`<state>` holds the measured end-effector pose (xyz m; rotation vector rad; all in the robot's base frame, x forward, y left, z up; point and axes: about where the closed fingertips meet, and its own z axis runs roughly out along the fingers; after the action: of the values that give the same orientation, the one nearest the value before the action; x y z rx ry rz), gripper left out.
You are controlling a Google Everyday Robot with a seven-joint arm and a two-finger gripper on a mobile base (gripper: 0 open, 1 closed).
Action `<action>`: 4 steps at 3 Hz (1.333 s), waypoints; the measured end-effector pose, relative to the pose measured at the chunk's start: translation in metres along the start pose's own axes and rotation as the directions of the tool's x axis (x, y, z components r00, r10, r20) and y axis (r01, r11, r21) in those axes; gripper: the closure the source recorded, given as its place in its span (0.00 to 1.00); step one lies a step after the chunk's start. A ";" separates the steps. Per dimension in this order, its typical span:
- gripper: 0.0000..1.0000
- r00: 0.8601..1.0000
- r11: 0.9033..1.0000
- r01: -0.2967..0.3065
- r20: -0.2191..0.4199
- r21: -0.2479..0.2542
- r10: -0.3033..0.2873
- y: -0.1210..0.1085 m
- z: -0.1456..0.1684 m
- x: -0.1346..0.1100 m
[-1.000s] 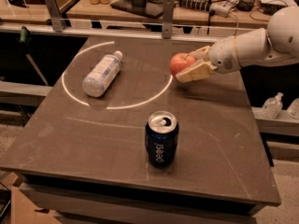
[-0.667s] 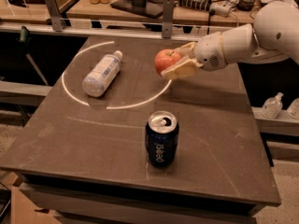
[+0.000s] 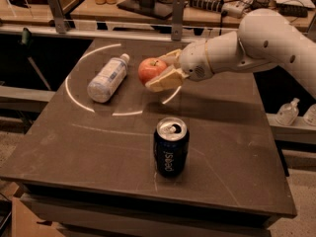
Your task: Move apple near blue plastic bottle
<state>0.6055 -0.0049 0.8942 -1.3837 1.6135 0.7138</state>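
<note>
The red-orange apple is held between the tan fingers of my gripper, which reaches in from the right on a white arm. The gripper is shut on the apple and holds it a little above the dark table. The blue plastic bottle, whitish with a pale label and white cap, lies on its side just left of the apple, a small gap between them.
A dark blue Pepsi can stands upright at the front middle of the table. A white arc is marked on the tabletop around the bottle. A bench with cables and posts runs behind. Small clear bottles sit at the right.
My gripper has carried the apple leftward across the table, from the right side to a spot close beside the bottle. The bottle and can have not moved.
</note>
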 end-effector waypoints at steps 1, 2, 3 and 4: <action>1.00 1.000 0.999 0.023 -0.001 -0.035 -0.023 0.014 0.027 0.002; 0.85 0.999 0.999 0.034 -0.007 -0.035 -0.034 0.019 0.046 -0.002; 0.61 0.999 0.998 0.047 0.000 -0.031 -0.047 0.021 0.062 -0.010; 0.38 0.999 0.998 0.047 -0.012 -0.030 -0.047 0.026 0.073 -0.007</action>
<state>0.5984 0.0662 0.8645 -1.4463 1.5809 0.7051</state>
